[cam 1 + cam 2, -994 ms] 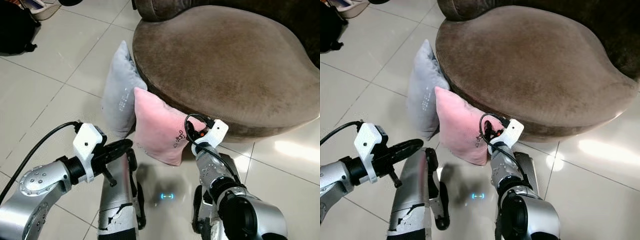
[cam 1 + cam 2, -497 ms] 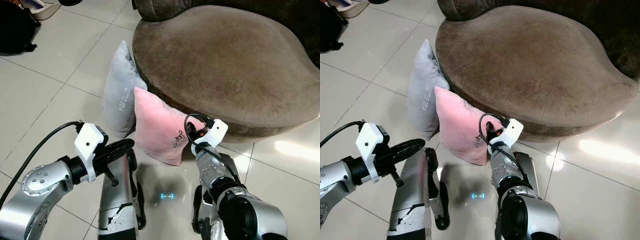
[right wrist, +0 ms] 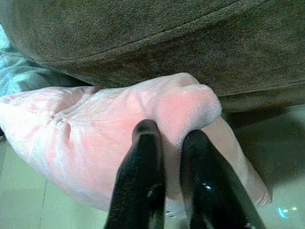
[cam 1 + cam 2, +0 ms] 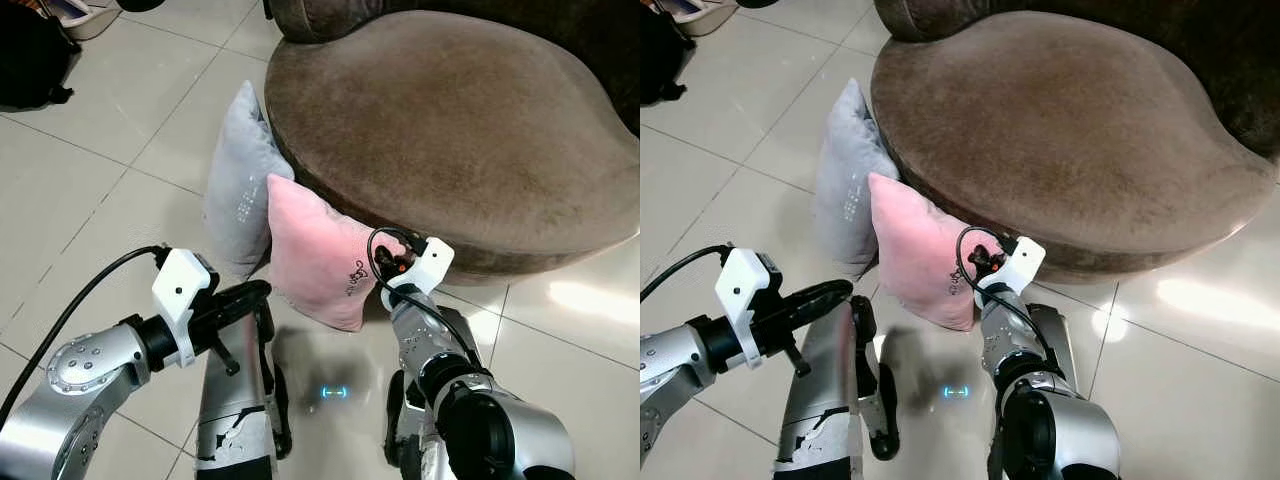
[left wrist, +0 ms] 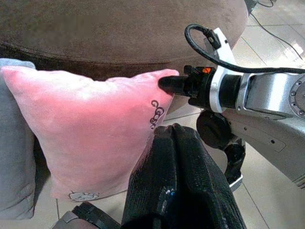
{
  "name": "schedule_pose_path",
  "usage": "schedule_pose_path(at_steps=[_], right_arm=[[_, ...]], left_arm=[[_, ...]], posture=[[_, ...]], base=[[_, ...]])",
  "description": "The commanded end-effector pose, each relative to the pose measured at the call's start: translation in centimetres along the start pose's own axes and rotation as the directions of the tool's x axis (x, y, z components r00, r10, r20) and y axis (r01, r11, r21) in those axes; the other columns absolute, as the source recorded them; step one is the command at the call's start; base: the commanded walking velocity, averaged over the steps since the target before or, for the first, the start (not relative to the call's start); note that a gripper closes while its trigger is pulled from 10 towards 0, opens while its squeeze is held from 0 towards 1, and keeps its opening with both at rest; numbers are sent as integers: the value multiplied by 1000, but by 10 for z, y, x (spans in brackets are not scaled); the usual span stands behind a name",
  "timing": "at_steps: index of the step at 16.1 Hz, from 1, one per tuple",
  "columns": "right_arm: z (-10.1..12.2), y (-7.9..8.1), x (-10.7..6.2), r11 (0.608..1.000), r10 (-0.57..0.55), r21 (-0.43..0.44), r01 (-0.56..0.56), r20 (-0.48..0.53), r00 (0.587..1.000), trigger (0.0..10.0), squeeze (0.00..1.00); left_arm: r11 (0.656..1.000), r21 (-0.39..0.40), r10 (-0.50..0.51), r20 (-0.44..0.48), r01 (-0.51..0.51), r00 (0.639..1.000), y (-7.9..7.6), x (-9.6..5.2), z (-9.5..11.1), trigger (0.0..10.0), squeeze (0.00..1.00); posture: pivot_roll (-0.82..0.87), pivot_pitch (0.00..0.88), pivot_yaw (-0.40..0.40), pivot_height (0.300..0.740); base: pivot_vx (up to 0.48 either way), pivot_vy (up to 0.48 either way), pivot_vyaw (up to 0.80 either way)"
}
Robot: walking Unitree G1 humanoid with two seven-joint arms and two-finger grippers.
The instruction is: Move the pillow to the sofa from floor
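1. A glossy floor of large pale square tiles [image 4: 90, 190] with thin dark grout lines carries everything; window light glares off it at the far right, and a small blue glow reflects in the tile between the robot's legs.
2. At the floor's far left corner lies a black bag [image 4: 30, 60], with the edge of a pale object just beyond it.
3. The left gripper [image 4: 245, 295] hovers low over the floor at the left, just short of the pillows, touching nothing; in the left wrist view its two long black fingers [image 5: 176, 181] lie pressed together.
4. A soft grey square pillow [image 4: 238, 180] stands on edge on the floor, leaning against the left edge of the sofa's seat.
5. Touching it on the right is the plush pink square pillow [image 4: 320, 255], with a small dark embroidered motif near one corner. It too stands on the floor, propped against the sofa's front edge, not yet on the seat.
6. The right gripper [image 3: 169, 138] pinches the pink pillow's upper right corner; in the right wrist view the fabric bulges between its two black fingers.
7. The large round sofa [image 4: 450, 120], in brown velvety fabric, fills the upper right, its broad seat bare and its darker backrest rising at the far edge.
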State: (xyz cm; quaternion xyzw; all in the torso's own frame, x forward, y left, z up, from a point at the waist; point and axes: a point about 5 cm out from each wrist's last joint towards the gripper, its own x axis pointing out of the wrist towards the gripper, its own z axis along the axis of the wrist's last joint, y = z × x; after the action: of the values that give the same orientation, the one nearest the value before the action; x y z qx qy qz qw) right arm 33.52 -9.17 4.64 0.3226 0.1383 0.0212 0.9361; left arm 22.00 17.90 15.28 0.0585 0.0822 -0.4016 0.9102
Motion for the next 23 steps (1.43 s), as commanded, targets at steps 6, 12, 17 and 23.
schedule_pose_path(at_steps=[6, 12, 17, 23], right_arm=[[-26, 16, -6, 996, 66, 63, -61, -70, 995, 0, 0], [-16, 43, -1, 963, 262, 69, -261, -14, 965, 0, 0], [44, 100, -5, 864, 491, -2, -503, 218, 843, 0, 0], [219, 135, -58, 904, 314, -37, -426, 732, 604, 0, 0]], left_arm=[[1000, -12, 19, -10, -19, 1000, -1, -2, -7, 10000, 0], [988, -68, 143, 44, -140, 989, 13, 4, -23, 10000, 0], [981, -97, 175, 88, -166, 981, 10, 21, -31, 10000, 0], [978, -53, 209, 260, -202, 943, 0, 43, 13, 10000, 0]], posture=[[305, 271, 35, 510], [148, 138, 3, 510], [-10, 57, 29, 510], [-36, 0, 42, 510]], base=[[0, 0, 0], [0, 0, 0], [0, 0, 0], [0, 0, 0]])
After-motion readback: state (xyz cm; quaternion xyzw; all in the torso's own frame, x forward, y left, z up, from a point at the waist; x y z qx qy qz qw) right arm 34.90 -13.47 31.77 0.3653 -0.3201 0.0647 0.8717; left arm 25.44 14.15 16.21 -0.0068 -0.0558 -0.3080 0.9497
